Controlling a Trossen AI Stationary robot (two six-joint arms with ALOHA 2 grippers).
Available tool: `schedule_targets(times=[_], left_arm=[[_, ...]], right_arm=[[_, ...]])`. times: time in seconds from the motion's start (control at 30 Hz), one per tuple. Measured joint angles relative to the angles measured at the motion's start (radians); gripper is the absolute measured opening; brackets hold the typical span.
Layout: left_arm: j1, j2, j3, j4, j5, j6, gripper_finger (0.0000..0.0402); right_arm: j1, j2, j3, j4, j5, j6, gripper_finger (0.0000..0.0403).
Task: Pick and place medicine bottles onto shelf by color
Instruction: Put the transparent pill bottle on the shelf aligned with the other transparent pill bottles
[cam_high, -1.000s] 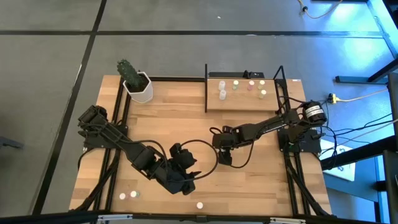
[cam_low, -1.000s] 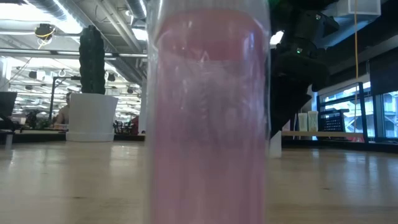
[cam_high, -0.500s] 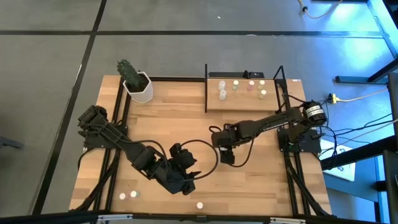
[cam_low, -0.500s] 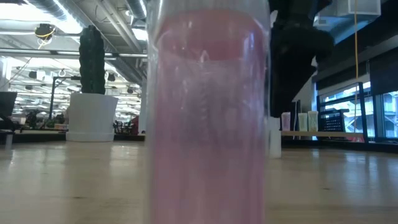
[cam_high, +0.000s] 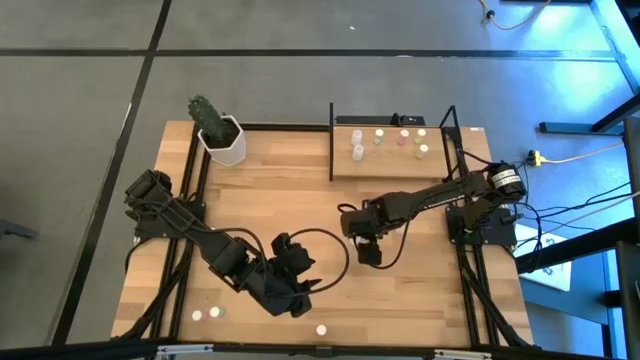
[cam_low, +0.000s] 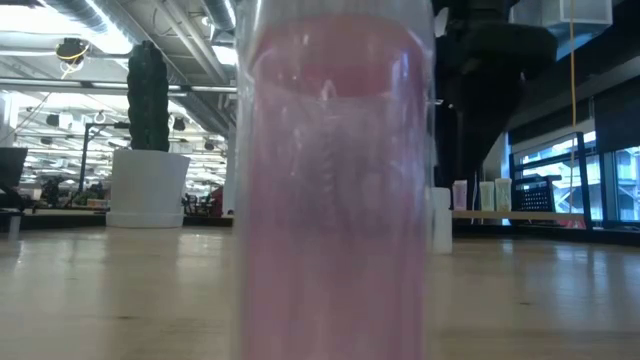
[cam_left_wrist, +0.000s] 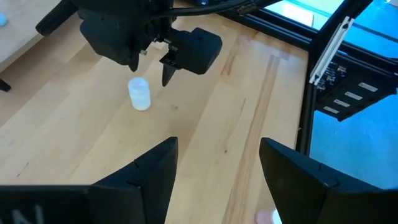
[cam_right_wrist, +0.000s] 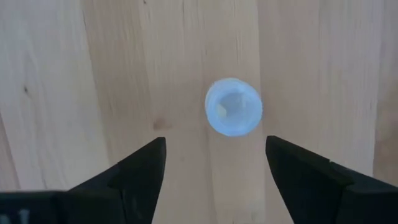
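Right wrist view: white-capped bottle (cam_right_wrist: 233, 106) lies just beyond the spread jaws.

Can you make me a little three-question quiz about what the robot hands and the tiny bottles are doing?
1. True or false: the right hand is squeezing the white-capped bottle.
2. Which arm's hand is right over that bottle on the tabletop? A) left B) right
3. Fill in: the bottles already put away stand on the ____.

Key
1. False. Its fingers are spread open above the bottle, not touching it.
2. B. The left hand waits open, nearer the table's front edge.
3. shelf, where several bottles stand at the table's back edge.
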Motion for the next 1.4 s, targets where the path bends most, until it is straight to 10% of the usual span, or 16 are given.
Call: schedule_targets(times=[0.43,1.4], left_arm=[[0.001,0.000,0.000,0.000,0.000,0.000,0.0220],[0.001,0.000,0.000,0.001,0.000,0.000,0.0220]], right_arm=[[-0.002,0.000,-0.009,0.099,0.143,-0.100,0.0276],[-0.026,0.001,-0.090,0.218,0.098,-0.125,0.0276]])
